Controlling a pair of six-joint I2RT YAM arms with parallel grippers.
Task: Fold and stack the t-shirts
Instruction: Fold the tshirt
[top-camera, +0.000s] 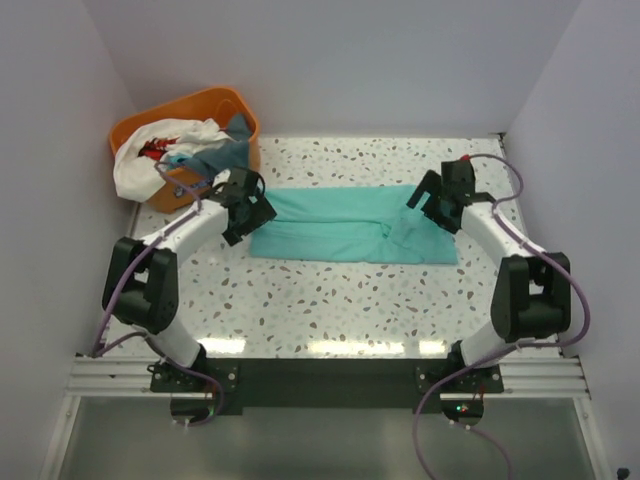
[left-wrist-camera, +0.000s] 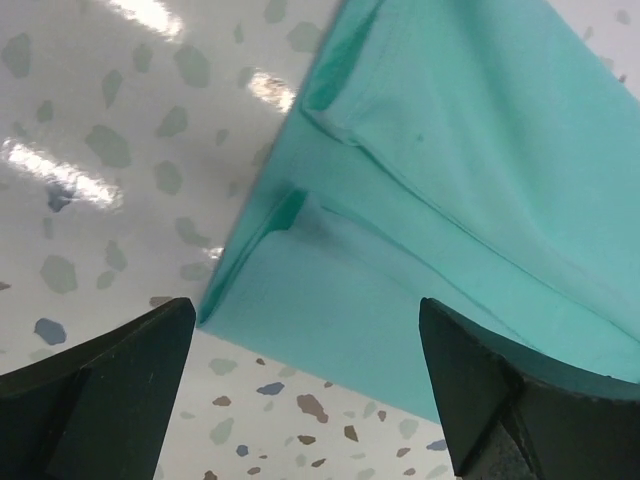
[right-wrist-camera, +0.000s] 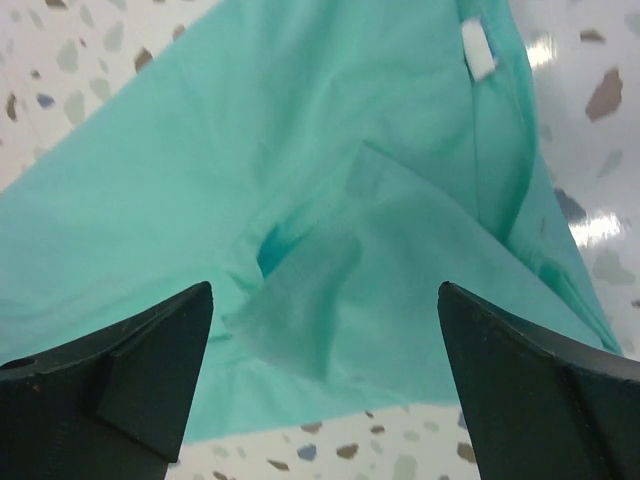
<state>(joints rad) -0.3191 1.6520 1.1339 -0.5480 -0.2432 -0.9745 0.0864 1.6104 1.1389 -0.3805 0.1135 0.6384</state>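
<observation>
Hovering over opposite ends of the half-folded turquoise t-shirt (top-camera: 340, 228), left gripper (top-camera: 260, 213) and right gripper (top-camera: 427, 205) gape empty, cloth flat, likely ready for the next fold.

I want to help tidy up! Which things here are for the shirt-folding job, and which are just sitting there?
For the job:
turquoise t-shirt, lying partly folded
heap of other t-shirts, waiting their turn
left pincer and right pincer, both open above the turquoise one

Just there:
orange basket holding the heap
speckled table
</observation>
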